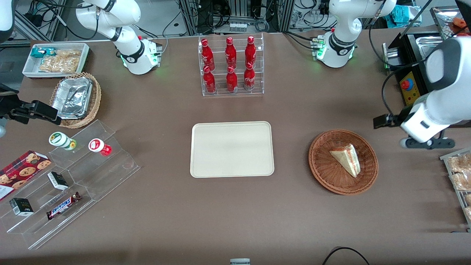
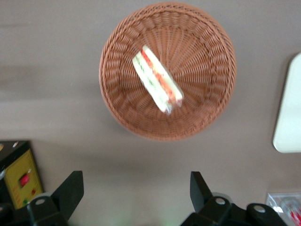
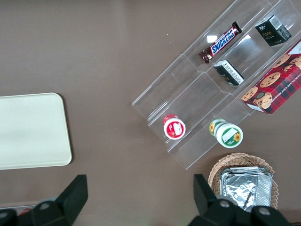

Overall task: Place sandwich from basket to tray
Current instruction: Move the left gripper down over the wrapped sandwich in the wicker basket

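The sandwich [image 1: 347, 158], a pale triangular wedge with red and green filling along its cut edge, lies in the round reddish-brown wicker basket [image 1: 323, 176]. The cream rectangular tray [image 1: 232, 149] sits empty at the table's middle, apart from the basket. My left gripper [image 1: 379, 121] hangs high above the table, just off the basket's rim toward the working arm's end. The left wrist view looks down on the sandwich [image 2: 157, 80] in the basket [image 2: 117, 94], with a corner of the tray [image 2: 289, 117] showing. There the gripper [image 2: 135, 181] is open, with only bare table between its fingers.
A clear rack of red bottles [image 1: 231, 66] stands farther from the camera than the tray. A black control box with a red button [image 1: 410, 86] and a metal tray of pastries [image 1: 460, 176] flank the working arm. A stepped acrylic snack stand [image 1: 73, 173] lies toward the parked arm's end.
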